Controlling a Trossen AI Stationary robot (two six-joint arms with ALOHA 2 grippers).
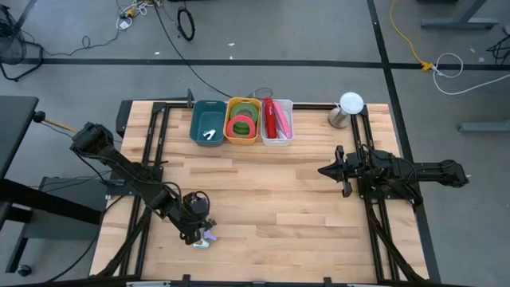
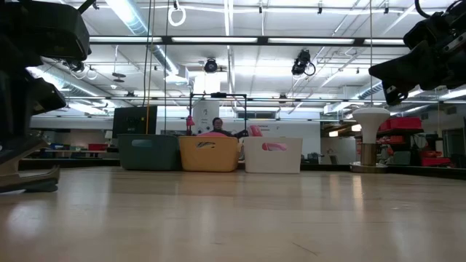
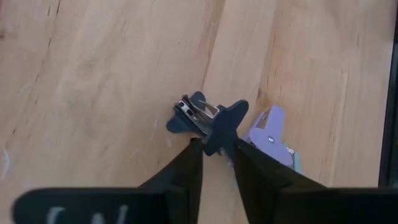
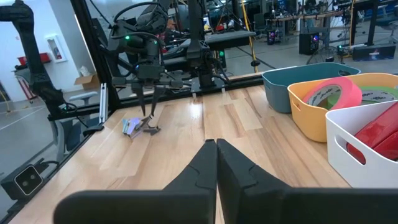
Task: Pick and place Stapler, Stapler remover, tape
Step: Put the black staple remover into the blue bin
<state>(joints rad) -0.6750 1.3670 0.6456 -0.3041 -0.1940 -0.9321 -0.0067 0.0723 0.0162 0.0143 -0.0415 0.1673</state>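
A dark blue staple remover (image 3: pixel 202 117) sits near the table's front left, next to a lilac stapler-like item (image 3: pixel 270 132) that lies flat on the wood. My left gripper (image 3: pixel 217 144) points down and is closing on the remover; it also shows in the high view (image 1: pixel 197 226). My right gripper (image 1: pixel 339 170) hovers shut and empty over the table's right side. At the far edge, the green tape (image 1: pixel 243 126) lies with a pink roll in a yellow bin (image 1: pixel 241 102). A red stapler (image 1: pixel 271 118) lies in a white bin (image 1: pixel 286 119). My left gripper is closing on one dark blue wing (image 3: pixel 222 123) of the staple remover between its two fingertips, coming from above and pointing down. The remover's metal jaws (image 3: pixel 189 111) stick out beyond the fingers. The remover is on the wood.
A teal bin (image 1: pixel 207 126) with a small white item stands left of the yellow bin. A white lamp-like stand (image 1: pixel 349 108) is at the far right. Black frame rails run along both table sides. Bare wood lies between the two arms.
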